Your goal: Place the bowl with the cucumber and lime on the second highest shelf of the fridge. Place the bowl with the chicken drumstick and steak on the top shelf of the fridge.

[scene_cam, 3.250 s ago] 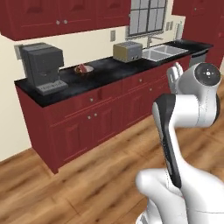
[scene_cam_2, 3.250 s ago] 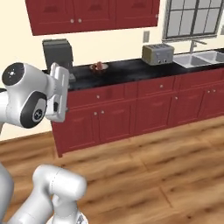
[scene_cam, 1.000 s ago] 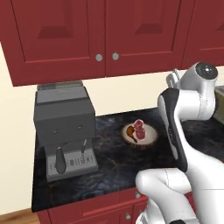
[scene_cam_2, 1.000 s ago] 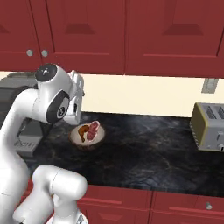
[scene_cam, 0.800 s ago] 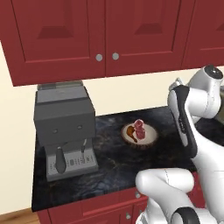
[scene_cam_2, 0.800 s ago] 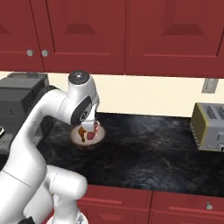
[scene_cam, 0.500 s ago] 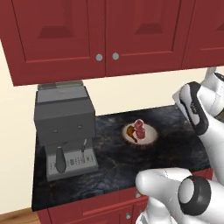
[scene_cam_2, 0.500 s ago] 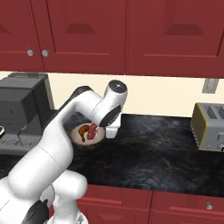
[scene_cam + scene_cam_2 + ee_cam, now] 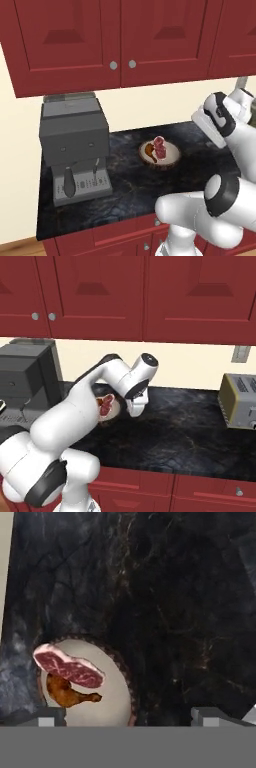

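Brown bowl (image 9: 107, 682) holds steak (image 9: 67, 668), drumstick (image 9: 67, 694) (on dark counter (image 9: 190, 612)); fingers (image 9: 127, 716) spread apart above

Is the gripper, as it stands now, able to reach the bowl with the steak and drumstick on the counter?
Probably yes. The gripper hangs above the counter with its jaws wide open, and the bowl sits just beside it with nothing between them. It is offset, so it must shift sideways first.
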Tool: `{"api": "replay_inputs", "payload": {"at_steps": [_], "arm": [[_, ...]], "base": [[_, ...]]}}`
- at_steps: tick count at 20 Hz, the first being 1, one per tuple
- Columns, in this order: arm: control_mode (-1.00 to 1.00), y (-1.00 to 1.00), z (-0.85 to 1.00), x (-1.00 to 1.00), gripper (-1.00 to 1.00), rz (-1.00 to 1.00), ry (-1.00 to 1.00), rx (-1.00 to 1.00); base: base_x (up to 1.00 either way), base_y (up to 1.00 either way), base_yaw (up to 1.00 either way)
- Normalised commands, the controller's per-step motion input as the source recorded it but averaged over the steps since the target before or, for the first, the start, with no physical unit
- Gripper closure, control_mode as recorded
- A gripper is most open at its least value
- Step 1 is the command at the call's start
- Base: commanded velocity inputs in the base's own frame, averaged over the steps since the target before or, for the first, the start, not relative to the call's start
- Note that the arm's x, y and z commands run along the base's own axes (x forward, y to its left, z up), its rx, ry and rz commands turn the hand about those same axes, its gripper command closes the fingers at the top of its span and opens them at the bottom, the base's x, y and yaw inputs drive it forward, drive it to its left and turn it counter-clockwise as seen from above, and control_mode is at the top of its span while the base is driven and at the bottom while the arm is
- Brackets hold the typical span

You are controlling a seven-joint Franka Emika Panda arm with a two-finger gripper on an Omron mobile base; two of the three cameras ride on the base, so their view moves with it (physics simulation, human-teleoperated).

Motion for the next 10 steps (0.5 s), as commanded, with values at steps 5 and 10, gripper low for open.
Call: {"api": "replay_inputs", "payload": {"at_steps": [5, 10], "arm": [[-1.0, 0.15, -0.7, 0.51, -1.0, 0.0, 0.0, 0.0], [-1.0, 0.13, -0.66, 0.31, -1.0, 0.03, 0.0, 0.0]], "base": [[0.0, 0.0, 0.0], [0.0, 0.0, 0.0]]}}
